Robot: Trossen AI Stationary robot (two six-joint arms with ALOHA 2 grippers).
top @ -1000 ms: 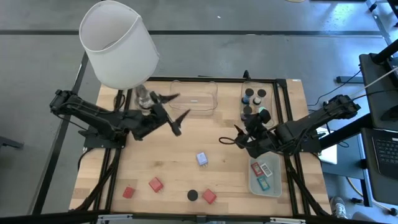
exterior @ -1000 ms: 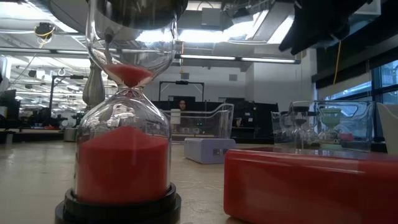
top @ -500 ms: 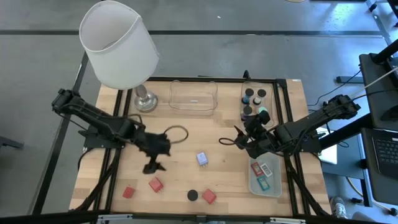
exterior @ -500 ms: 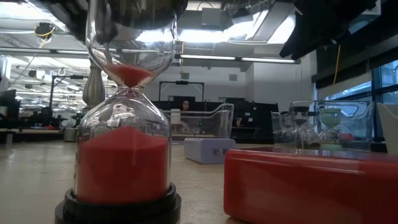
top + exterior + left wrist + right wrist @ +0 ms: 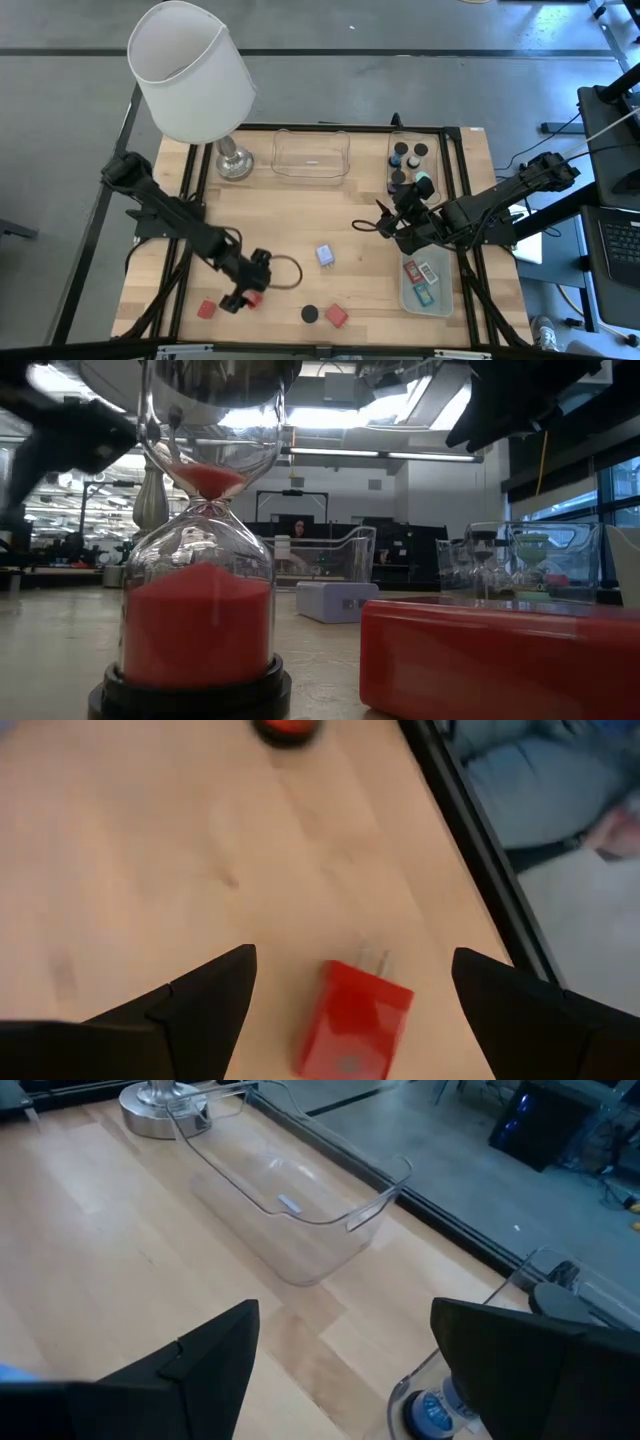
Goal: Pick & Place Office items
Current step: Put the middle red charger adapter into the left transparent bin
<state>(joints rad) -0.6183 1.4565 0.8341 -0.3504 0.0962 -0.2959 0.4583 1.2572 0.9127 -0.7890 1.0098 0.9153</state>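
High view: left pincer [image 5: 243,296] over (hiding) red block [image 5: 355,1020]

L arm stretched toward tabletop's front-left corner, left hand [image 5: 243,290] low, fingers spread. R arm folded near right edge, right hand [image 5: 388,222] fingers apart.

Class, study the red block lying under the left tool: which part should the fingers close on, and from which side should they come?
Grip the red block across its two long flat sides, coming straight down from above. It lies flat on the table, between the open left tool fingers, with free space either side.
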